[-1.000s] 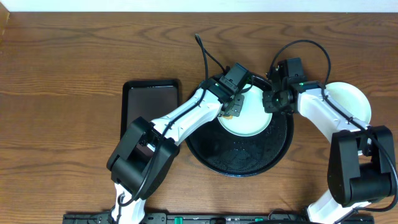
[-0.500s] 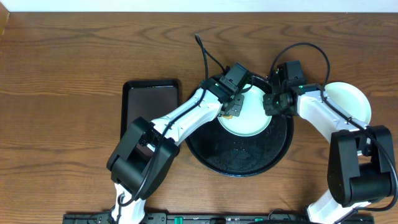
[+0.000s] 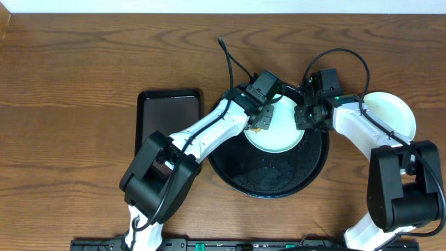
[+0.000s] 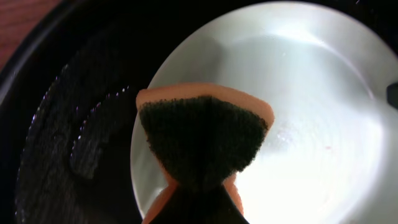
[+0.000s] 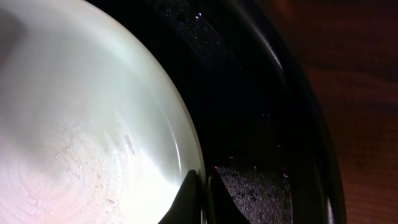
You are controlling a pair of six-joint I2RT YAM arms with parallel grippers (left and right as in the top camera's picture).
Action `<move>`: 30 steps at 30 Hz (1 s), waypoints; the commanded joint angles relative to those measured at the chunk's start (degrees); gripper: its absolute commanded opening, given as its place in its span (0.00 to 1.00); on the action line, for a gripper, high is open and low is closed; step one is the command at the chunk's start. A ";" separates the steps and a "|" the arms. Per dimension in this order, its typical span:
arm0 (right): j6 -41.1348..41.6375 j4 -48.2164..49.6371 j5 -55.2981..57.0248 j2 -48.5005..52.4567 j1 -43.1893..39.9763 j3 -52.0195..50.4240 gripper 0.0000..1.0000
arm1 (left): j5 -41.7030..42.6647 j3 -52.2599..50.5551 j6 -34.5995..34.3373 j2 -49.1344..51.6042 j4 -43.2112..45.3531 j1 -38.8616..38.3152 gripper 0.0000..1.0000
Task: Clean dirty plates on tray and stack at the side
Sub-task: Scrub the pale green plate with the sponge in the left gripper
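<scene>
A pale mint-white plate [image 3: 279, 132] lies in the upper part of the round black tray [image 3: 272, 178]. My left gripper [image 3: 261, 123] is shut on an orange sponge with a dark scouring face [image 4: 202, 140] and holds it on the plate's left part [image 4: 311, 93]. My right gripper [image 3: 304, 116] is shut on the plate's right rim [image 5: 196, 180], one finger inside and one outside. The plate's surface [image 5: 81, 124] looks wet, with faint pinkish smears near its middle. Another pale plate [image 3: 391, 115] sits on the table right of the tray.
A smaller rectangular black tray [image 3: 169, 118] lies left of the round tray, under my left arm. The round tray's floor [image 5: 261, 124] is wet and speckled. Wooden table [image 3: 70, 104] lies all around.
</scene>
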 commanded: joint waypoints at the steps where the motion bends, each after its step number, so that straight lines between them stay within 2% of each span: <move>1: -0.50 0.00 0.70 0.24 -0.09 -0.46 0.01 | -1.14 -1.29 -0.50 0.66 2.10 0.20 0.07; 7: -0.50 0.02 0.55 0.24 -0.09 -0.46 0.01 | -1.11 -4.61 -0.52 0.66 5.68 0.20 0.08; 18: -0.50 0.13 0.50 0.24 -0.09 -0.46 0.01 | -1.09 -6.86 -0.85 1.20 6.51 0.20 0.08; 26: -0.50 0.17 0.52 0.24 -0.09 -0.46 0.01 | -0.94 -6.86 -2.67 6.34 6.43 0.20 0.08; 30: -0.50 0.17 0.52 0.24 -0.09 -0.46 0.01 | 3.56 -6.86 -2.95 7.52 5.60 0.20 0.08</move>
